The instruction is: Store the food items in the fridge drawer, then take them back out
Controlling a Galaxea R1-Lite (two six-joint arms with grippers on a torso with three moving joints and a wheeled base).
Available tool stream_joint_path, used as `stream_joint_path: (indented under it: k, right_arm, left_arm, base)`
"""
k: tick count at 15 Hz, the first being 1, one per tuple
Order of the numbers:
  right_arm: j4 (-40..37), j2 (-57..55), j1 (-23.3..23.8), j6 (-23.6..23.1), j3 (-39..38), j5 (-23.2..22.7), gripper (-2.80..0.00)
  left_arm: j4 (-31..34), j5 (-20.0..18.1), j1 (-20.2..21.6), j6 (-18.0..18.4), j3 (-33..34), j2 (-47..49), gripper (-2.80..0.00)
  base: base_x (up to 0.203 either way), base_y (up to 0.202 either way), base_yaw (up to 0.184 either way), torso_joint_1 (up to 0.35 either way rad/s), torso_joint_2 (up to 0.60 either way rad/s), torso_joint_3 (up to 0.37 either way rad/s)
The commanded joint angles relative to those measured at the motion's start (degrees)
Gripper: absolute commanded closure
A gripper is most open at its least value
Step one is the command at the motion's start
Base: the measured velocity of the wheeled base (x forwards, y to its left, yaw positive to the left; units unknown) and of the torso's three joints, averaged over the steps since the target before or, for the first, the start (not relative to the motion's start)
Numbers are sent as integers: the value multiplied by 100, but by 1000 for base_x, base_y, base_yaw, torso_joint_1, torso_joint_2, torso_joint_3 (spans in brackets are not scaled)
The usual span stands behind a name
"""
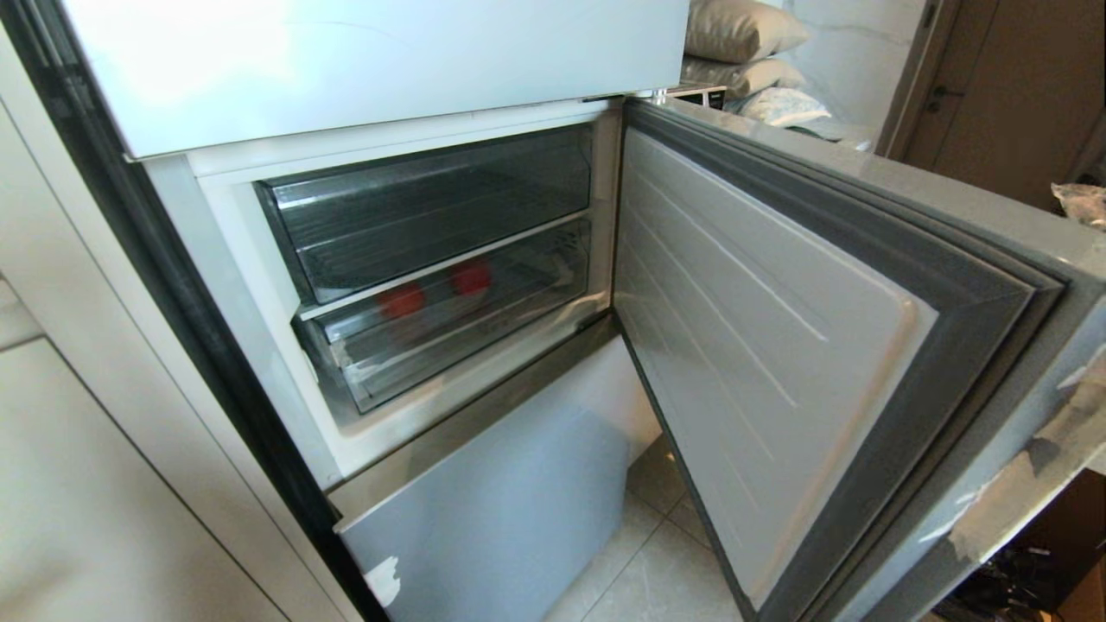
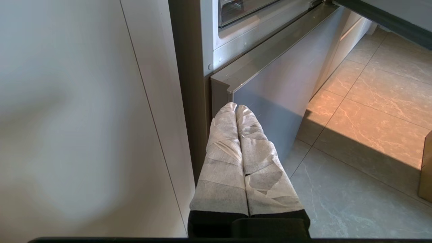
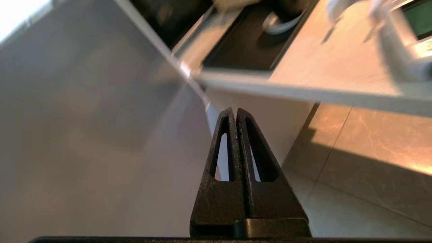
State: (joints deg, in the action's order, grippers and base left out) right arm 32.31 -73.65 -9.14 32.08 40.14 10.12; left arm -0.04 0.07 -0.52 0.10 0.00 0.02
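With both fruits sitting inside the pushed-in fridge drawer, the right hand, pressed together and empty, is seemingly heading for the open fridge door.

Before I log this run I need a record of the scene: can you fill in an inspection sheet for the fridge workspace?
Surface: tiled floor below the open fridge door.
Job's things: two red food items inside the lower fridge drawer, which is pushed in.
Clutter: upper clear bin, nothing seen in it.
Grippers: left gripper shut, empty, low by the pale-blue bottom panel; right gripper shut, empty.
Cables: nothing seen.
Surroundings: pillows behind the fridge door.
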Motion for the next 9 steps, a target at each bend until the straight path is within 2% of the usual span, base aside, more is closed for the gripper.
stream_joint_path:
  k: [1, 7, 9]
  right_arm:
    - [37, -544, -539, -250, 163, 44, 0]
    - [148, -1785, -1440, -607, 1032, -3, 0]
    - [347, -2238, -1587, -698, 1368, -244, 0]
  left_arm:
    - [-5, 1, 0, -1, 0, -2, 0]
    - [-5, 1, 0, -1, 0, -2, 0]
    - [-5, 1, 0, -1, 0, 1, 0]
  base:
    - [0, 0, 0, 0, 0, 0]
    - [0, 0, 0, 0, 0, 0]
    - [0, 0, 0, 0, 0, 0]
